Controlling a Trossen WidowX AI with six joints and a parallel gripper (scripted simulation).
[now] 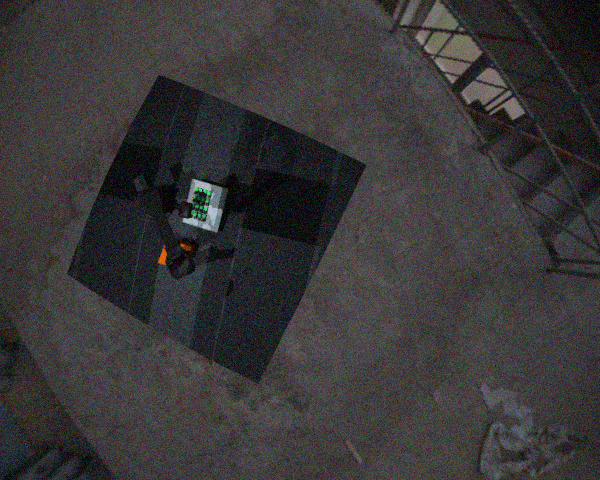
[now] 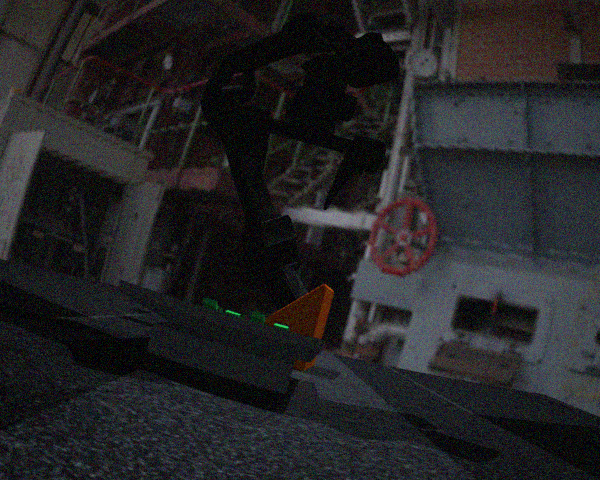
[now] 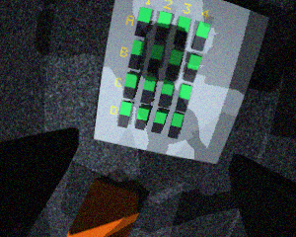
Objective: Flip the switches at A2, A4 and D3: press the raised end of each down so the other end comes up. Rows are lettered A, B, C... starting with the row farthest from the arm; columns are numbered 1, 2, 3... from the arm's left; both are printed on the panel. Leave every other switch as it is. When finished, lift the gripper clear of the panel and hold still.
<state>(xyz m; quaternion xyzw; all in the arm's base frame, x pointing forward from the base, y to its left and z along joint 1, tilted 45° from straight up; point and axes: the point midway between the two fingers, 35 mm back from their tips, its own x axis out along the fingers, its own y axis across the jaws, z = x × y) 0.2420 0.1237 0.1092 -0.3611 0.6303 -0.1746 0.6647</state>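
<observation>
The pale switch panel (image 1: pixel 215 214) (image 3: pixel 113 94) carries switches in rows A to D and columns 1 to 4. In the wrist view, each switch shows a green far half and a dark near half, including A2 (image 3: pixel 164 20), A4 (image 3: pixel 202 31) and D3 (image 3: pixel 160 118). A shadow lies over parts of columns 2 and 3 in the upper rows. Which ends are raised is not clear. My gripper (image 3: pixel 156 151) is open, its dark fingers wide apart at the lower left and right of the wrist view. In the exterior view it hangs above the panel's level; its exact height is unclear.
An orange wedge-shaped part (image 2: pixel 303 315) (image 3: pixel 109 202) stands beyond the near edge of the panel, by row D. The dark arm (image 2: pixel 238 134) rises behind the panel in the exterior view. The panel lies on a dark mat (image 1: pixel 269 289). Lighting is dim and grainy.
</observation>
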